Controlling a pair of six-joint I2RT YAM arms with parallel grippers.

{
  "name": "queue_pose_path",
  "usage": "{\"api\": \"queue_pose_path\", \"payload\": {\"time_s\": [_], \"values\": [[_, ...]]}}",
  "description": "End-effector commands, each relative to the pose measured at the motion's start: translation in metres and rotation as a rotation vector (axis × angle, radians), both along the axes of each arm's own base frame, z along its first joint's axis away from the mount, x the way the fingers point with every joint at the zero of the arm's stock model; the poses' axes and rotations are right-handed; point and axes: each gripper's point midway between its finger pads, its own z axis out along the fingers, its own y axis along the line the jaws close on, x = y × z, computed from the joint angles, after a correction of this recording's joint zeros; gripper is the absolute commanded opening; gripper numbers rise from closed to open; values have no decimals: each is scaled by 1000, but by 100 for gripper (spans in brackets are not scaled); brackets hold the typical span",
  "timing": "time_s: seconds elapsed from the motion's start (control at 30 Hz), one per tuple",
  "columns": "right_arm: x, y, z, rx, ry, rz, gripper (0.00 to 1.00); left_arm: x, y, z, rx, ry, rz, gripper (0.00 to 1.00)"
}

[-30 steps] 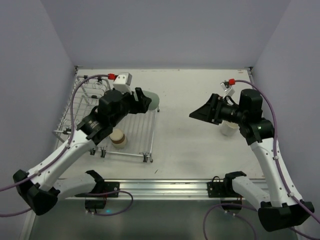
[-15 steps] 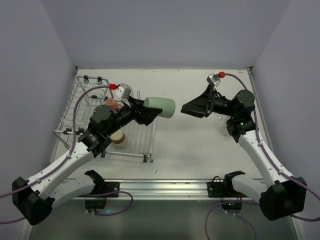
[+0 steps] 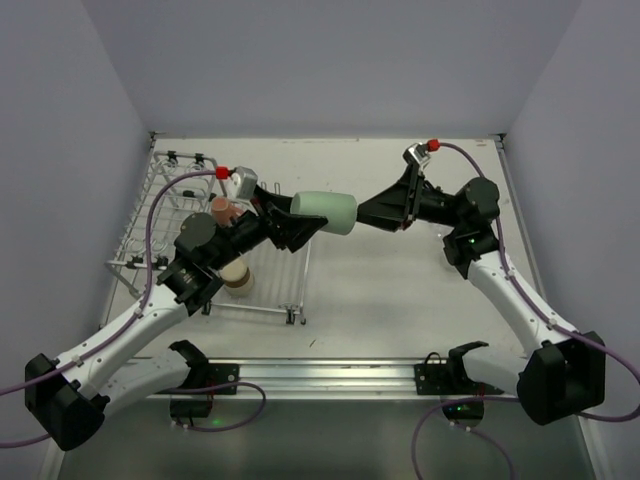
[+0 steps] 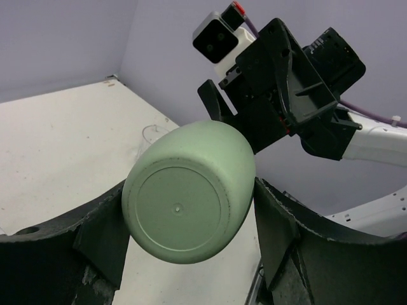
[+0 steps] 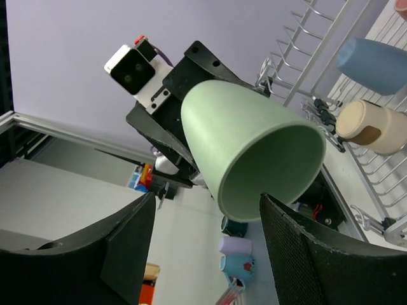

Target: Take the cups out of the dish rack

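Note:
A pale green cup [image 3: 327,211] hangs on its side in the air over the table's middle, with my left gripper [image 3: 298,224] shut on its base end. In the left wrist view the cup's round base [image 4: 181,210] fills the gap between both fingers. My right gripper [image 3: 368,212] is open at the cup's mouth, and in the right wrist view its fingers stand either side of the rim [image 5: 270,165] without gripping. The dish rack [image 3: 165,215] holds a brown cup with a cream rim [image 3: 237,277] and a pinkish cup [image 3: 221,210]. A blue cup [image 5: 372,60] also lies in the rack.
The rack's wire prongs [image 5: 318,38] rise behind the left arm. The left camera cable [image 3: 150,215] loops over the rack. The metal rail [image 3: 320,375] with both arm bases runs along the near edge.
My left arm has carried the green cup rightward off the rack and turned it level. My right arm has swung left to meet it, with its jaws narrowing a little.

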Motion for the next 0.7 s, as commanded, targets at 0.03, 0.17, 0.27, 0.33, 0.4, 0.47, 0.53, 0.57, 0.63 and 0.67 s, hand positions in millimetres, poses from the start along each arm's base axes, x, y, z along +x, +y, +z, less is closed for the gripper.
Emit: {"api": "queue_pose_path", "payload": {"time_s": [0.03,0.17,0.27,0.33,0.4,0.47,0.53,0.57,0.63,0.67], "values": [[2,6,17,58,-43,20,68,-18,-3,20,-96,-73,-83,0],[1,14,20,106,-26,60,63,-23,-7,15,-110,-63,-120,0],[1,19,24,138,-18,77,55,-27,-9,16,-112,-74,-141,0],[2,20,27,159,-16,81,48,-31,-10,16,-115,-81,-159,0],[3,20,28,178,-10,80,33,-32,-13,16,-114,-80,-174,0],[3,20,30,189,-12,86,18,-34,-16,13,-111,-72,-200,0],[2,20,31,195,-13,90,7,-39,-20,12,-105,-75,-241,0],[2,20,33,196,-17,92,0,-39,-23,10,-99,-67,-253,0],[1,20,32,187,-18,105,0,-42,-24,8,-91,-66,-275,40],[1,20,32,185,-19,104,0,-42,-23,9,-90,-67,-270,68]]}}
